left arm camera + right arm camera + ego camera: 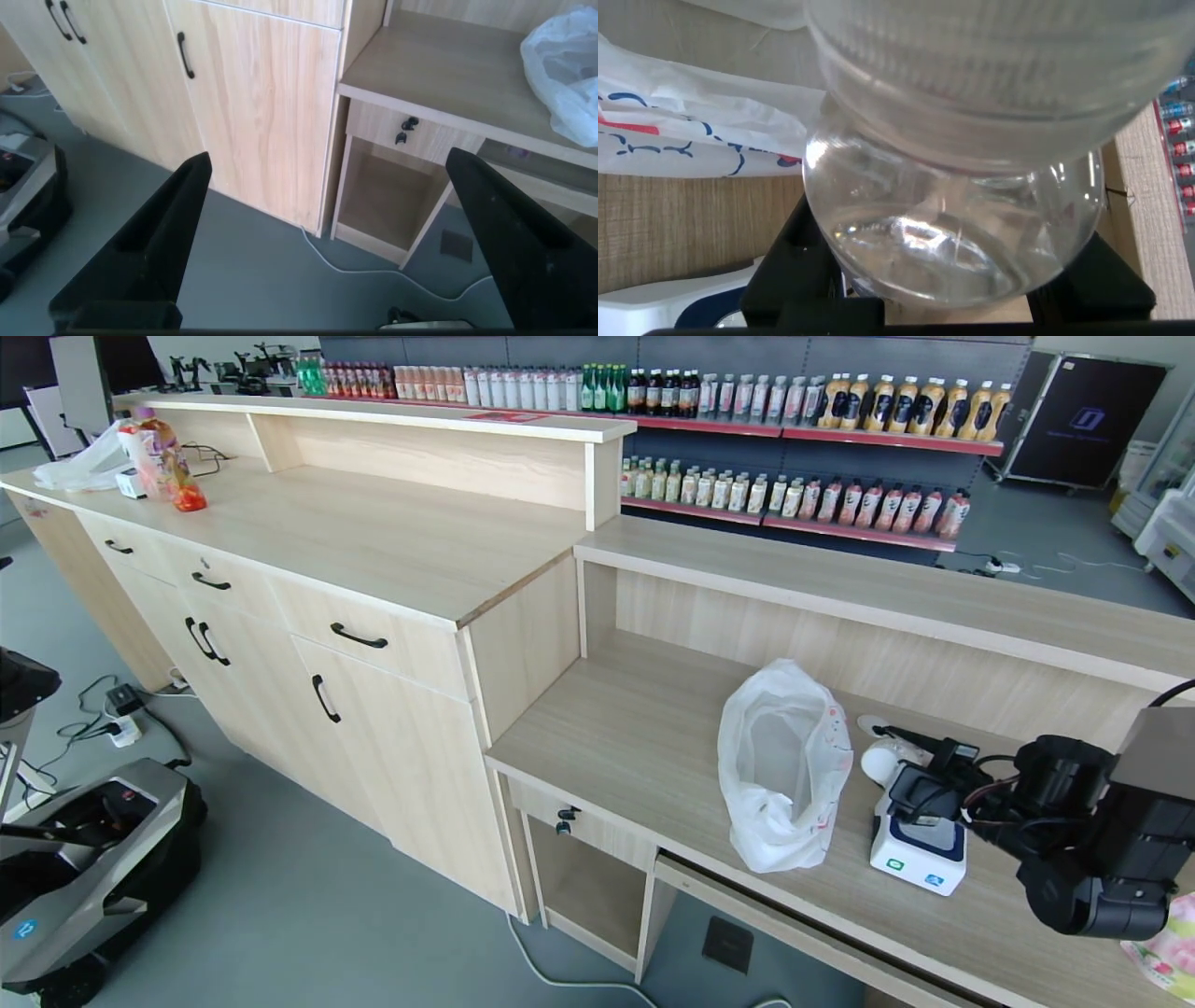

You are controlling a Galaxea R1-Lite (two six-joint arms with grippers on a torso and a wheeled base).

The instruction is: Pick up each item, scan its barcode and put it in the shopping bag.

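Head view: scan step in hand, clear bottle (952,233) held just above the scanner (920,854).
Right gripper (910,765) was clamped on the bottle, jaws pressed to its sides. Shopping bag (784,765) stood open on the counter (635,728), just beside the scanner at its 9 o'clock. Next move, by judgement: present the barcode to the scanner, then carry the bottle toward 9 o'clock and release it over the bag's mouth. Left gripper (329,161) hung over the floor, jaws wide apart, holding nothing.
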